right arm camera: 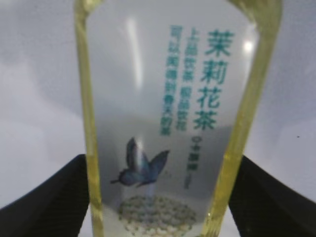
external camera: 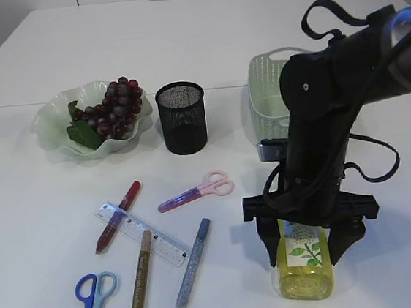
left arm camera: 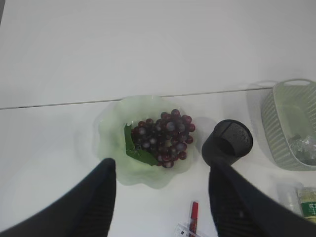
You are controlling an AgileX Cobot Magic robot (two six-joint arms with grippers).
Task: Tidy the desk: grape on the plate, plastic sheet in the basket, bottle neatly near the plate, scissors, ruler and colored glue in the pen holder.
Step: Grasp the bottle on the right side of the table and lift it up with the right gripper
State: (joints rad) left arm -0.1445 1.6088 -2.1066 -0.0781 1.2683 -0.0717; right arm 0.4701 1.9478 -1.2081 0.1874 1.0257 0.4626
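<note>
Bottle [external camera: 303,260] lies flat at the near edge of the table [external camera: 35,216], about 5 o'clock from the pen holder [external camera: 182,117], well apart from the plate [external camera: 56,129]. My right gripper [external camera: 311,249] straddles it, jaws spread wide either side with a gap showing; I judge it not yet clamped. Left gripper [left arm camera: 160,197] hangs open up high, holding nothing.

Done, as I read it: grape [external camera: 112,108] sits on the plate; something clear glints in the basket [left arm camera: 289,128], possibly the plastic sheet, can't be sure.

Left: bottle to stand near the plate; blue scissors [external camera: 92,302], pink scissors [external camera: 198,191], ruler [external camera: 144,234] and the glue pens [external camera: 191,266] all loose on the table at 7 o'clock of the holder.

Room: bottle is close to the near table edge. Open table lies at 6 o'clock of the plate, though the red pen [external camera: 116,216] and ruler crowd it.
</note>
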